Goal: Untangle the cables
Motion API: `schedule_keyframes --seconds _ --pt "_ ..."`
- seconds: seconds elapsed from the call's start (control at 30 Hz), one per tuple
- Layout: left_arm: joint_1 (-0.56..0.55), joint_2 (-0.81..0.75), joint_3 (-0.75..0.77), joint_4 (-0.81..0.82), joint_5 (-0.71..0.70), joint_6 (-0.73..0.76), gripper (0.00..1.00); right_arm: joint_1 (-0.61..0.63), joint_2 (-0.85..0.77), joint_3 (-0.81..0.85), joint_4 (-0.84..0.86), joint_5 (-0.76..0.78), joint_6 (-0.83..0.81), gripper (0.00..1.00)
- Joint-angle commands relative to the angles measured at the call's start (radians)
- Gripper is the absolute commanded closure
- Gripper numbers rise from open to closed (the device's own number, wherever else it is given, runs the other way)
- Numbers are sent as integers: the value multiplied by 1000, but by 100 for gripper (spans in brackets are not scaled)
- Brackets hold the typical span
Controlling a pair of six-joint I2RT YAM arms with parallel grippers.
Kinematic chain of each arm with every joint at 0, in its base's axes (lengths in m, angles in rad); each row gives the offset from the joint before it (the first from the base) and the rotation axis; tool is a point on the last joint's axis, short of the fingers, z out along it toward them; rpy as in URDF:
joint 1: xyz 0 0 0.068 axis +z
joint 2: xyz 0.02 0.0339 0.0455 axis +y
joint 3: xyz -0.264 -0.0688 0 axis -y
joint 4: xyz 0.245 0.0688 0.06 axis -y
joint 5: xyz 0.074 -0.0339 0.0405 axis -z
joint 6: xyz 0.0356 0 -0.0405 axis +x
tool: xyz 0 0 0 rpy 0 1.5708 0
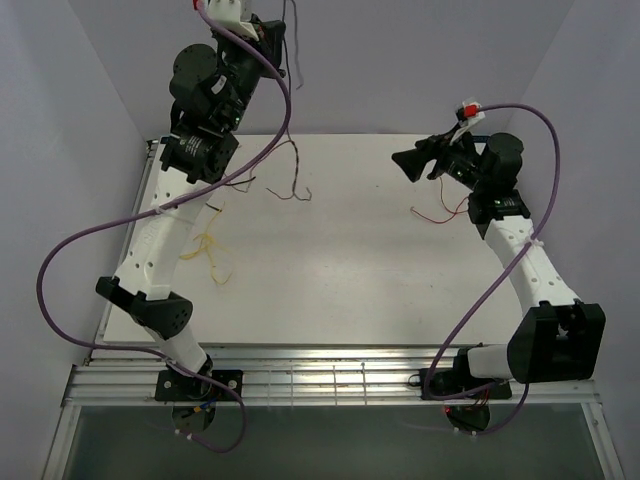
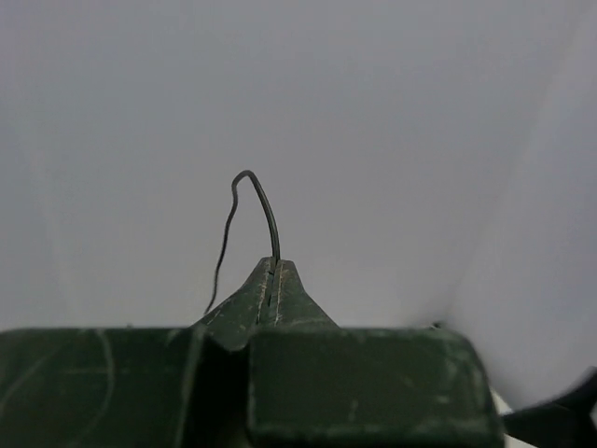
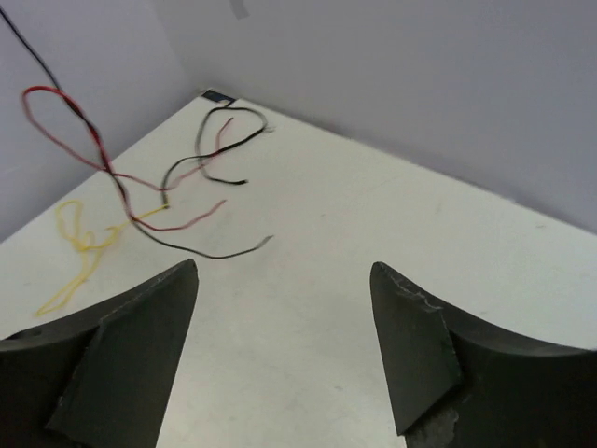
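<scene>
No legible txt, labels, brands, nos. or signs in any view. Red/white tag on R arm: too small to read.

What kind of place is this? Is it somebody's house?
Probably a robot lab's test booth, not a house. Plain pale walls box in a white table, a left arm and a right arm are bolted to a metal rail at its edge, and loose cables lie there for practice.
</scene>
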State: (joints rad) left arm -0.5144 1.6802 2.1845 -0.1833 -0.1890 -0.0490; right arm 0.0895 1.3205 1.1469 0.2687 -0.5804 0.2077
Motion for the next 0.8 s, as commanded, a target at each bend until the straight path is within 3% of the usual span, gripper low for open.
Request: schedule_keyframes --seconds 0.0,0.03,0.07,0.2,0.43,0.53,0.63,0.67,0.77 --pt "-9 24 118 -65 339 -100 100 47 -3 -19 93 -188 21 12" --pt "-10 29 121 -58 350 -120 100 58 -4 -30 81 -196 9 3" --pt "-12 27 115 -42 355 -133 100 68 -21 -53 60 -193 -13 10" --pt "-21 45 83 51 419 -175 100 140 -85 -85 -61 -119 -178 10" --pt "-52 90 86 87 424 -236 100 187 -178 -136 -54 -58 -180 10" --pt "-88 93 64 94 335 -241 100 263 -185 -145 -59 -15 -157 10" --pt "-185 84 18 134 151 -146 100 416 -181 -174 -48 212 -124 10" --pt "-218 84 -5 171 35 -102 100 449 -175 -190 -28 322 -43 10" --pt "-309 93 -12 219 -73 18 100 504 -141 -289 132 404 199 10"
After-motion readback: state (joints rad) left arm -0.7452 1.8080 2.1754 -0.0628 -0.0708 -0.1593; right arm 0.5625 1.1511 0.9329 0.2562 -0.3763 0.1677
